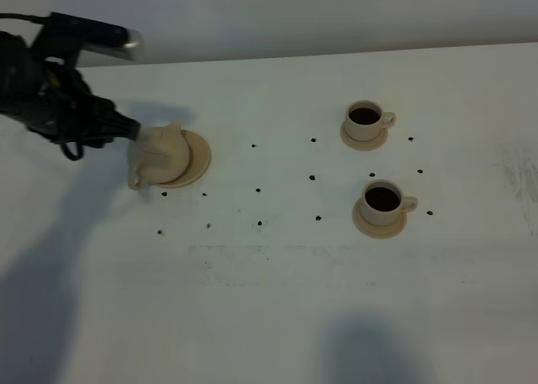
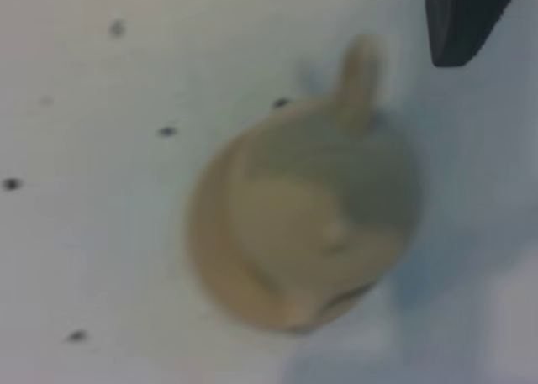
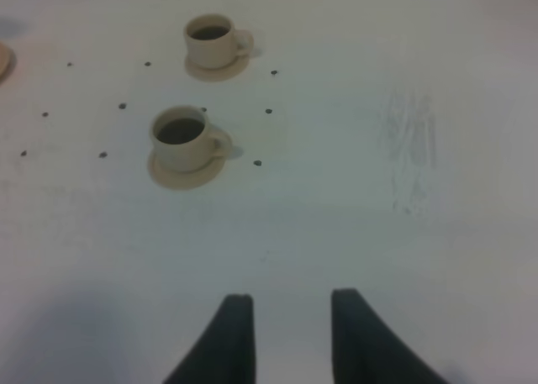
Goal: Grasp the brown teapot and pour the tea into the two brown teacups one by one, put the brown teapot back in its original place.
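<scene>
The brown teapot [image 1: 158, 154] sits upright, spout aimed toward the table's near-left.

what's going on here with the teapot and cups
A two-armed robot is serving tea. Both teacups, the far one and the near one, sit on their small saucers with dark tea in them. The brown teapot is on its wide saucer at the left, though it sits toward that saucer's left edge. The left gripper is right beside the pot, apparently not gripping it. The right gripper hangs over bare table, holding nothing.
</scene>
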You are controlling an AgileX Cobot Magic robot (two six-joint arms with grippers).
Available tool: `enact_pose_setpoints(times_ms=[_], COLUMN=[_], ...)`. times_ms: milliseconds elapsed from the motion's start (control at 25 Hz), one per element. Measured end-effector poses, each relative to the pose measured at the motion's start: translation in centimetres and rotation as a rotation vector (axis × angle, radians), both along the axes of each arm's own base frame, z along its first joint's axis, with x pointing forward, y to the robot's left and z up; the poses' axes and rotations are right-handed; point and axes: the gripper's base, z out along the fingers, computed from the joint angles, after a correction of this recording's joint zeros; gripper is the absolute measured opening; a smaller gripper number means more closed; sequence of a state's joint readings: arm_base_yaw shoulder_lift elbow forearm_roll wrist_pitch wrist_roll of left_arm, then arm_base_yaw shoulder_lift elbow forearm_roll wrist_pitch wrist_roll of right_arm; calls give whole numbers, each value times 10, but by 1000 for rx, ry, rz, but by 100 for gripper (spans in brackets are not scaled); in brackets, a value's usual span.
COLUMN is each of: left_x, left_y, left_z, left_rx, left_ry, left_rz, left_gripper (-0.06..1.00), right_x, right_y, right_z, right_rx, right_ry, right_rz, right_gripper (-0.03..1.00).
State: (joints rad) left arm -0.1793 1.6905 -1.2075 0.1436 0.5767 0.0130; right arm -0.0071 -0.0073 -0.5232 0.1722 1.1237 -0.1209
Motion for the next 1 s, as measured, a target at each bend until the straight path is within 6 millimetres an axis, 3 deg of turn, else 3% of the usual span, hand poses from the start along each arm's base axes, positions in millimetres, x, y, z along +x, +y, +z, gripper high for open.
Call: enact_pose_setpoints(times_ms=[200,360,1000], left_x=[-28,-67,-251], left_y=[39,63,59], left_z=[6,14,69], left_rx=[-9,-28,-178], left_ry=[-8,-67,-317], left_rz=[115,205,279], left_gripper=[44,44,44], right_x=[0,0,0], right_y=[0,0,0], right_z=[0,0,0], right_rx=[0,0,0], right_ry=[0,0,0], right_rz=[0,0,0], right_gripper=[22,22,22])
